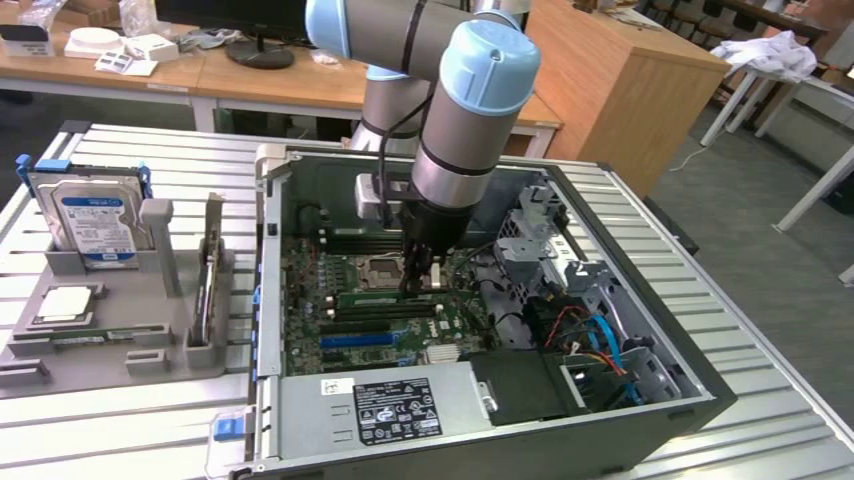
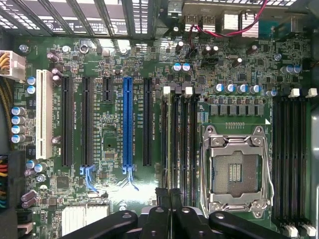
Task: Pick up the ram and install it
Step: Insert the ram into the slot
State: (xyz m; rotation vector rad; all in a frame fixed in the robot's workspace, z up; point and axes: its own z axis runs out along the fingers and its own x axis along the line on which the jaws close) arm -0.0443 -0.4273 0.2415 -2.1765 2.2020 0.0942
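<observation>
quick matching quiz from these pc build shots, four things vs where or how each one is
1 hard drive with blue-and-white label
2 long blue plastic expansion slot
3 square silver metal processor socket
4 black claw

a shut, over black memory slots
b empty
c upright in grey holder
d between black expansion slots on green board

Pairs: 1-c, 2-d, 3-b, 4-a

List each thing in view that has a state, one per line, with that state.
ram, on edge at the memory slots; seated or not, cannot tell
gripper, shut on the ram
computer case, on its side, open
CPU socket, empty
blue expansion slot, empty
hard drive, upright in its holder
</observation>
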